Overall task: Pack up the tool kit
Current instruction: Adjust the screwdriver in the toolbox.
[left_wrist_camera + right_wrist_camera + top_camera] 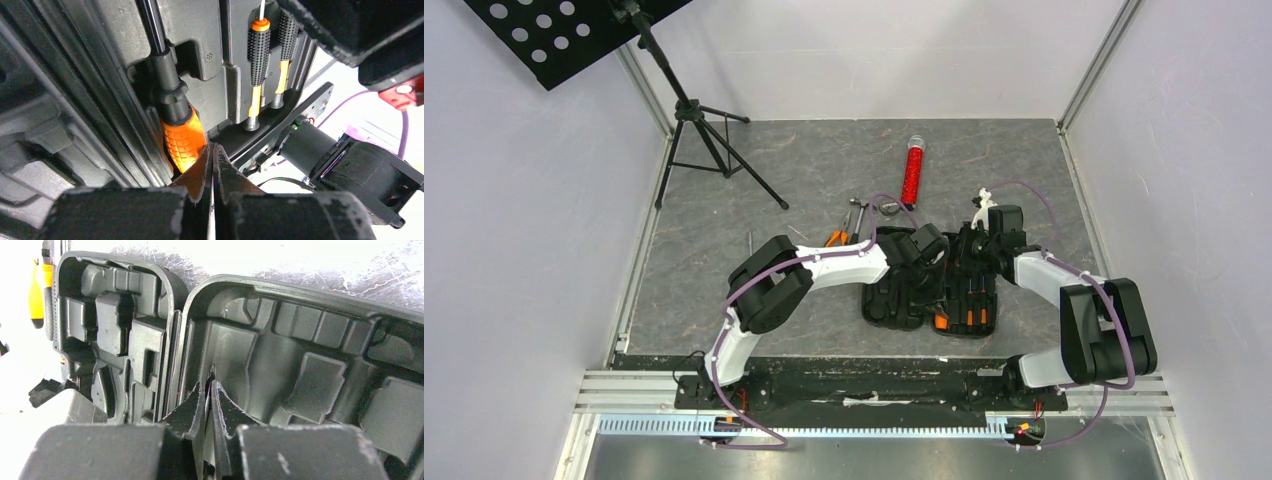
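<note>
The left pincer [213,152] has its two fingers pressed together with nothing between them. Its tip sits right against the fat orange handle of the big screwdriver [182,142]. I think the closed tip works like a poking finger, to push the screwdriver down until it sits snug in its slot. The screwdriver already lies along its groove in the black case [205,30]. Just beside it, two small screwdrivers [259,55] stand side by side in their own thin slots.

The right pincer [209,390] also has its fingers together, with only a thin slit showing. It hangs over the case near the ridge where the two halves meet. I cannot tell if it nips an edge there. My guess is that it is there to keep the case from sliding while the other arm pushes.

The case lies wide open and flat on the tabletop [804,160], in front of both arms. Many of its slots have nothing in them.

A little way off, on the left arm's side, the pliers [836,238] and some other loose tools [860,214] lie in a bunch, not yet packed. So the job looks early on. Farther back lie a red tube [913,172] and a black stand [709,125], well apart from the case.
</note>
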